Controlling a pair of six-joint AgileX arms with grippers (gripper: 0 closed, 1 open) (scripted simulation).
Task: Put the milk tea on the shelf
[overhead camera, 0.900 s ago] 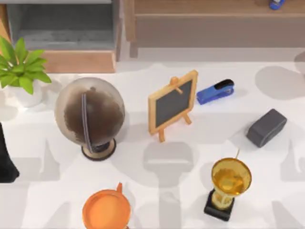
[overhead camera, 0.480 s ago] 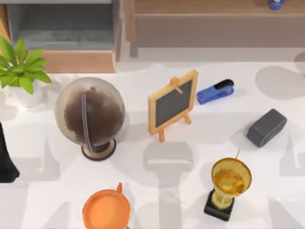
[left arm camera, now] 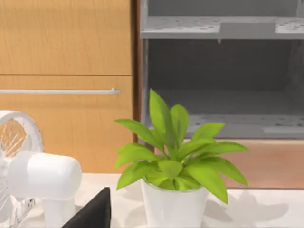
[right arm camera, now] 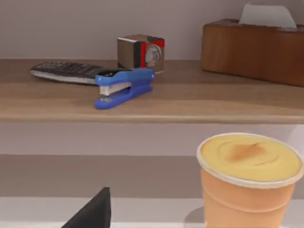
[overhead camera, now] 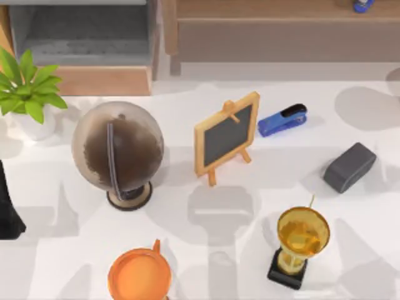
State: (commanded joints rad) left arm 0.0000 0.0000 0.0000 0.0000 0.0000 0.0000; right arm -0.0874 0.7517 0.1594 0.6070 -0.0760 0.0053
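Observation:
The milk tea [right arm camera: 247, 183] is an orange cup with a white rim and a creamy yellow top; in the right wrist view it stands on the white table just in front of the wooden shelf [right arm camera: 142, 102]. A dark fingertip [right arm camera: 92, 211] of my right gripper shows near the cup, apart from it. The shelf [overhead camera: 281, 15] runs along the back right of the table. My left arm [overhead camera: 7, 209] stays parked at the left edge, and its dark fingertip [left arm camera: 92, 213] points toward a potted plant [left arm camera: 173, 166].
On the shelf lie a remote [right arm camera: 64, 71], a blue stapler [right arm camera: 124, 86], a small cube [right arm camera: 141, 51] and a wooden tissue box [right arm camera: 251, 50]. On the table stand a globe [overhead camera: 117, 150], a chalkboard [overhead camera: 226, 134], a blue stapler [overhead camera: 282, 120], a dark block [overhead camera: 349, 166], a trophy [overhead camera: 299, 244] and an orange cup [overhead camera: 139, 275].
The arm shadows on the right half of the table have shifted. The things on the table and the left arm have stayed put.

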